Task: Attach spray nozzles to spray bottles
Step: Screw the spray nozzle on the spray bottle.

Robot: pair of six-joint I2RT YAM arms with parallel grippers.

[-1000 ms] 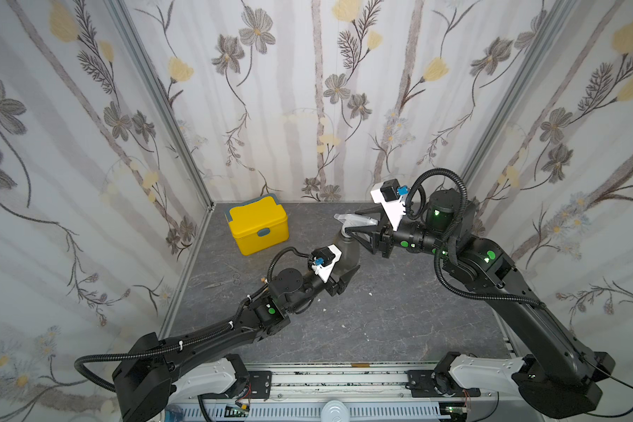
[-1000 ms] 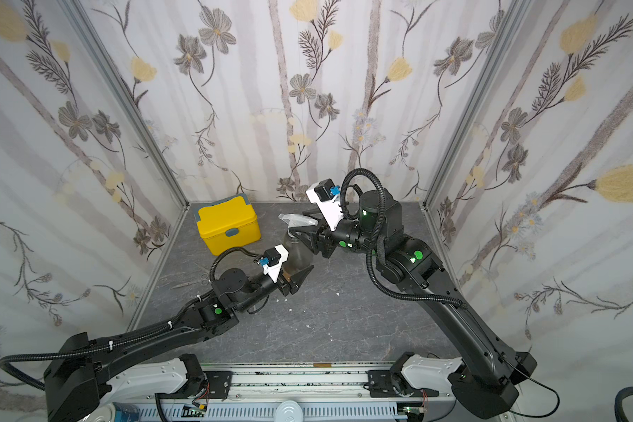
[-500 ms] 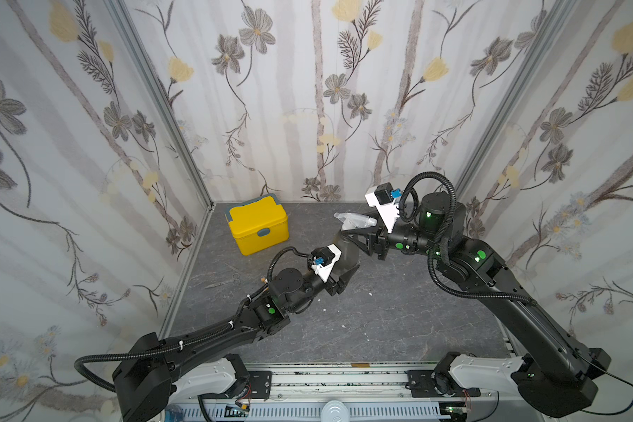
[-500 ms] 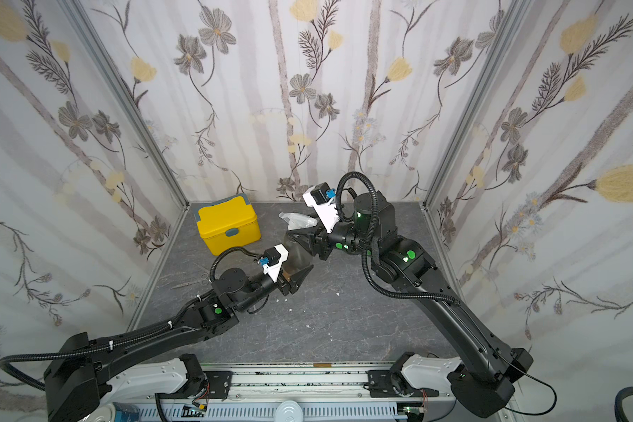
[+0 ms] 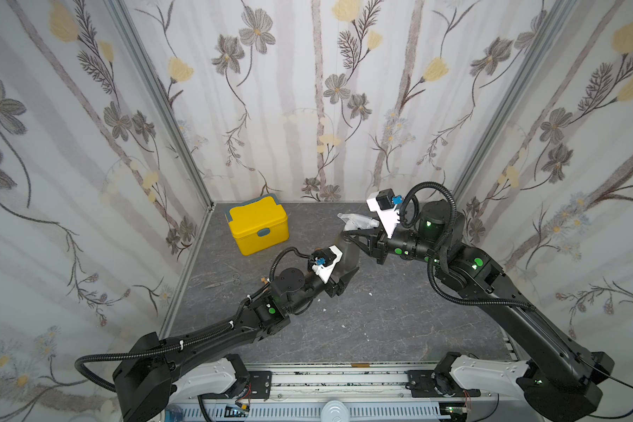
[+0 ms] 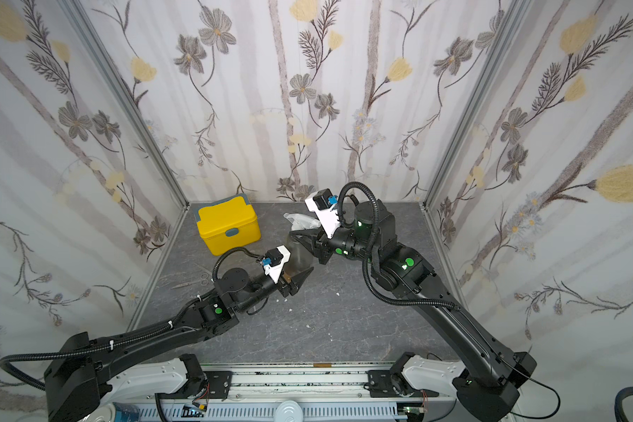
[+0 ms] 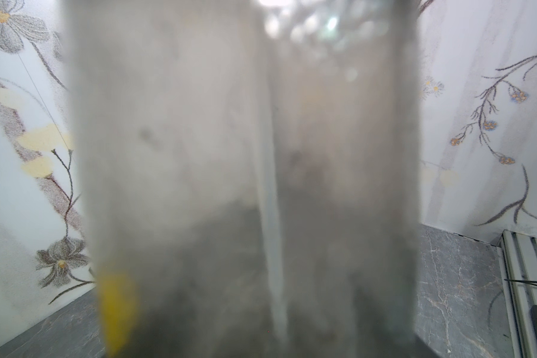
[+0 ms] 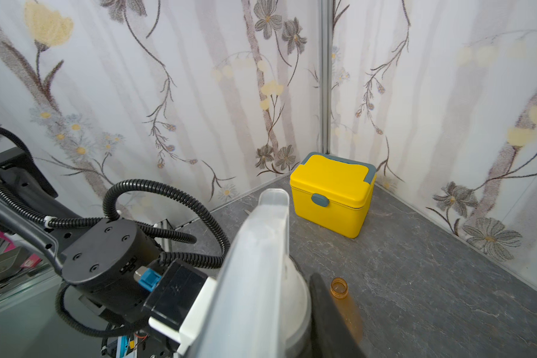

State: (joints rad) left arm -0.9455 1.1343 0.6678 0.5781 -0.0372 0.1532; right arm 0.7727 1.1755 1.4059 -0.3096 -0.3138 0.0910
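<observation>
A smoky grey spray bottle stands upright between the fingers of my left gripper, which is shut on its lower body. In the left wrist view the bottle fills the picture and hides the jaws; a clear dip tube runs down inside it. A clear-whitish spray nozzle sits on the bottle's neck. My right gripper is shut on the nozzle's collar, one black finger pressed against it. An amber-orange bottle stands uncapped on the floor beyond.
A yellow lidded box stands in the far left corner. Small scissors lie by the left wall. The left arm reaches in close beside the bottle. Walls enclose three sides.
The right gripper's jaws have narrowed about the nozzle's collar and the right wrist has sunk slightly towards the bottle. The left arm and the grey bottle have stayed put.
</observation>
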